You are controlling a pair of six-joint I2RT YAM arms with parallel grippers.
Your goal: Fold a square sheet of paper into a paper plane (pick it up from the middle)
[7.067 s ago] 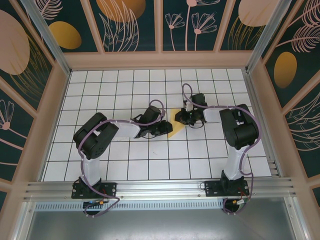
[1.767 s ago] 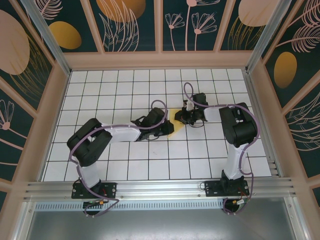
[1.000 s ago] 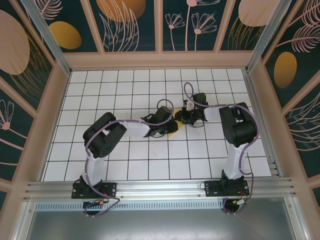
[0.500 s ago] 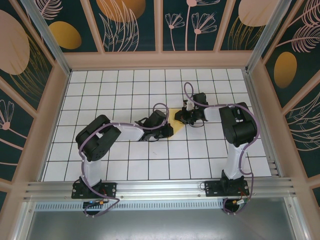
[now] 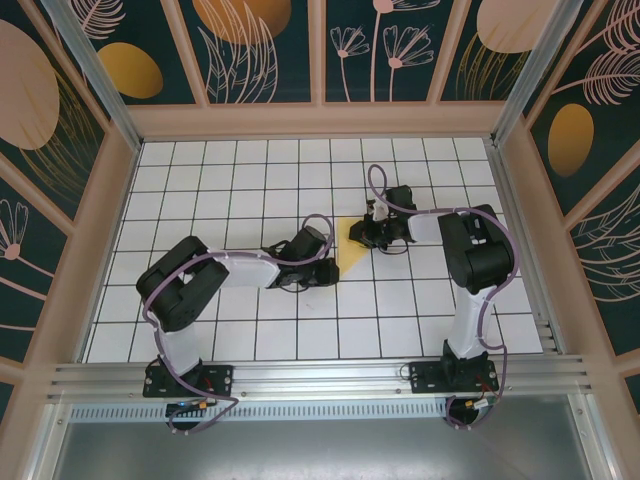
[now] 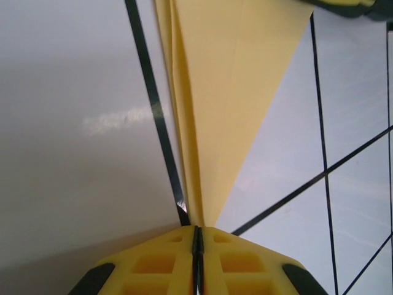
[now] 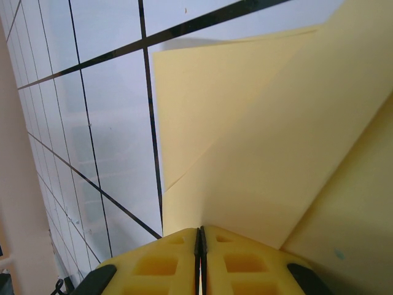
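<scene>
Low in its wrist view, we see the left jaws closed on the tip of the yellow paper wedge; the right jaws seemingly nip its far edge. Overhead, it lies mid-frame on the gridded surface.

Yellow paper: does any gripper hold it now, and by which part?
Both hold the yellow paper: the left gripper is shut on its narrow pointed tip, and the right gripper is shut on an edge at its wide end.
</scene>
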